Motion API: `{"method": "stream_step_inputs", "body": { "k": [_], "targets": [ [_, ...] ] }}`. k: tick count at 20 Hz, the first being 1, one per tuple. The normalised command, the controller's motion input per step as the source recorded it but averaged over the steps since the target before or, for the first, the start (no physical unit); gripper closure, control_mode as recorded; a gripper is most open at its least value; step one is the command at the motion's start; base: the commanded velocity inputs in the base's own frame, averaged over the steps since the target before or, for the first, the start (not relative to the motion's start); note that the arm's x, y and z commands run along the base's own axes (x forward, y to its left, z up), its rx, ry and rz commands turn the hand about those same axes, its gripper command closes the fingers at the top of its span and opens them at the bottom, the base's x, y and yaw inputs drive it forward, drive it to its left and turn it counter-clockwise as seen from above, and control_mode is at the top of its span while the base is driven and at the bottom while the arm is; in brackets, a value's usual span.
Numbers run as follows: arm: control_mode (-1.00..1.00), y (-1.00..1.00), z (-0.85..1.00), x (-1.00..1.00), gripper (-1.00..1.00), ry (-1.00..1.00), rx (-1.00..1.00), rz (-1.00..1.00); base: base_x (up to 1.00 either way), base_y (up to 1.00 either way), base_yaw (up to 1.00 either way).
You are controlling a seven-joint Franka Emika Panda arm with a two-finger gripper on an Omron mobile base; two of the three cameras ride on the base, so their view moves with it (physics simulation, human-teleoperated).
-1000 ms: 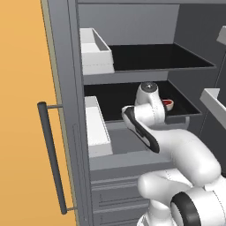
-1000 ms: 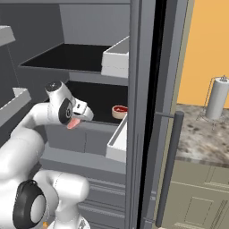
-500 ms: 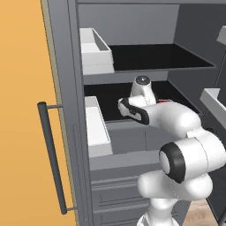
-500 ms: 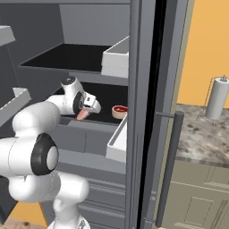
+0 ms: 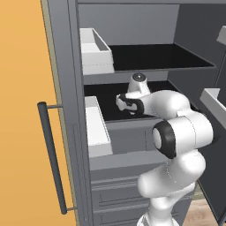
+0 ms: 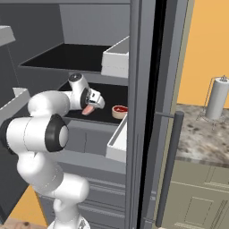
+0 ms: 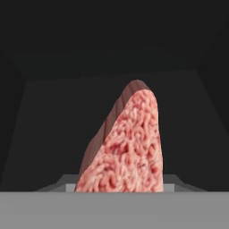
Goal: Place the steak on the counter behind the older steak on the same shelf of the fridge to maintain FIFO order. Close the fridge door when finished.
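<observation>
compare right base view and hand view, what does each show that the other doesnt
Right base view alone: the older steak lying on the lower shelf, the fridge door edge, the counter with a paper roll, and the white arm reaching in. Hand view alone: the meat's grainy surface close up, its brown side edge, and the dark fridge interior behind it. Both: the pink steak held in the pincer.

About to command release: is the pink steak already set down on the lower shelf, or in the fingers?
In the fingers. The steak hangs from the gripper above the shelf, beside the older steak.
</observation>
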Motion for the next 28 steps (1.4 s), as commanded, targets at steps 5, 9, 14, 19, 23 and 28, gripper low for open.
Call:
{"method": "stream_step_inputs", "body": {
  "k": [5, 9, 14, 19, 23, 28],
  "targets": [
    [-1.0, -0.23, -0.65, 0.43, 1.0, 0.0, 0.0, 0.0, 0.0, 0.0, 0.0],
    [-1.0, -0.26, -0.36, 0.52, 1.0, 0.0, 0.0, 0.0, 0.0, 0.0, 0.0],
    [-1.0, -0.27, -0.48, 0.41, 1.0, 0.02, 0.0, 0.03, 0.0, 0.0, 0.0],
    [-1.0, -0.28, -0.82, -0.26, 1.0, -0.13, -0.04, 0.1, 0.0, 0.0, 0.0],
    [-1.0, -0.21, -0.77, -0.18, 1.0, -0.15, -0.06, 0.08, 0.0, 0.0, 0.0],
    [-1.0, -0.17, -0.71, 0.03, 1.0, -0.09, -0.05, 0.04, 0.0, 0.0, 0.0]
  ]
}}
